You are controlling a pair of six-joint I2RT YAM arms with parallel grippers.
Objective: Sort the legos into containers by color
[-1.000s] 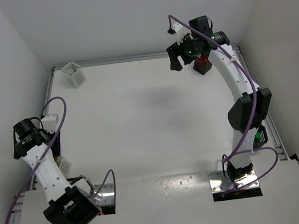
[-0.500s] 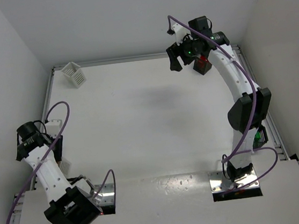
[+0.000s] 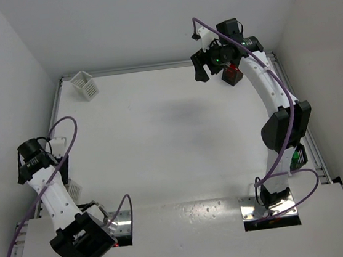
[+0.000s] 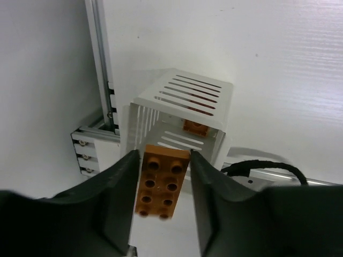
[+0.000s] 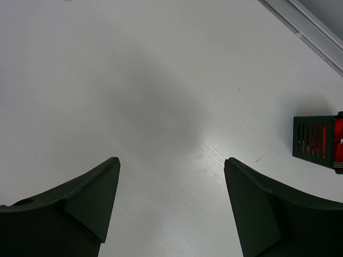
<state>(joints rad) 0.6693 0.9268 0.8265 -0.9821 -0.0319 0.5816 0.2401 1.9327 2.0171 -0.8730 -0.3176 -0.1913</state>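
Note:
In the left wrist view my left gripper (image 4: 164,158) is letting go of an orange-brown studded plate (image 4: 162,181). It releases the plate just over the open top of a white slatted basket (image 4: 182,96), where another orange-brown brick (image 4: 195,126) lies. In the top view this gripper (image 3: 64,168) is at the table's left edge, beside that white basket (image 3: 74,189). My right gripper (image 3: 205,69) is open and empty at the far right, next to a black basket (image 3: 232,74) of red bricks. That basket also shows in the right wrist view (image 5: 316,137), to the right of the gripper (image 5: 171,166).
A second white basket (image 3: 85,85) stands at the far left corner. A black basket (image 3: 297,156) with green inside sits at the right edge behind the right arm. Aluminium rails (image 4: 99,64) border the table.
My left wrist has shifted slightly toward the near edge with the orange-brown plate now being let go. The right arm has not moved.

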